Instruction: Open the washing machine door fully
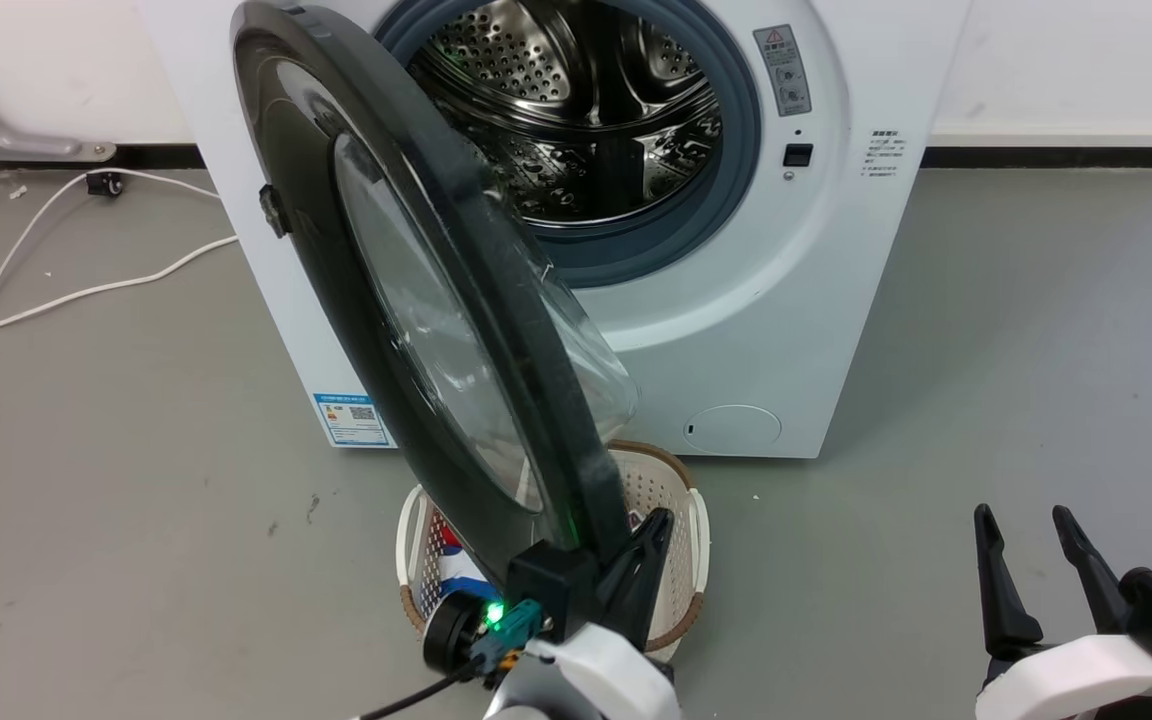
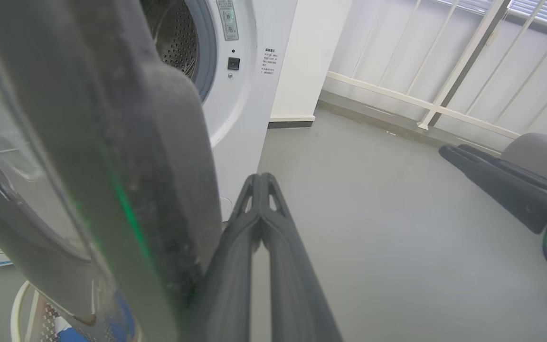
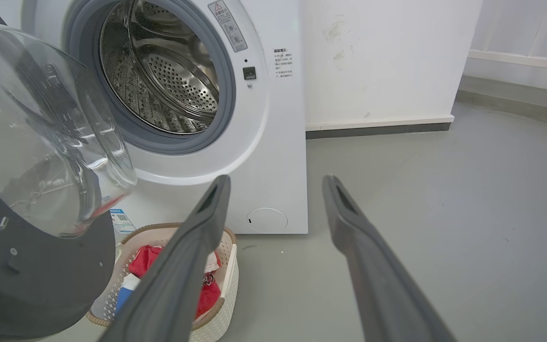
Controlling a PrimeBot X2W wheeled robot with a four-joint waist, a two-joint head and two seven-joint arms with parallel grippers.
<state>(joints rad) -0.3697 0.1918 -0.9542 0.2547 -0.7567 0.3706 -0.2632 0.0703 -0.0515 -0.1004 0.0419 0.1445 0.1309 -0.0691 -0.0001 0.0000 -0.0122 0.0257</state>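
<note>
The washing machine (image 1: 816, 300) stands with its steel drum mouth uncovered. The washing machine door (image 1: 406, 300) is swung out roughly at a right angle, its black rim edge-on to me and its glass bowl on the drum side. My left gripper (image 1: 658, 518) is shut with nothing between its fingers, low against the inner side of the door's free edge. In the left wrist view the closed fingertips (image 2: 260, 179) sit just right of the door rim (image 2: 112, 142). My right gripper (image 1: 1036, 525) hangs open at the lower right, apart from the door (image 3: 41, 280), fingers spread (image 3: 277, 179).
A cream laundry basket (image 1: 693, 520) with red clothes (image 3: 147, 261) sits on the floor under the door's free edge. A white cable (image 1: 56, 300) trails over the grey floor left of the machine. A white railing (image 2: 444, 95) runs along the right side.
</note>
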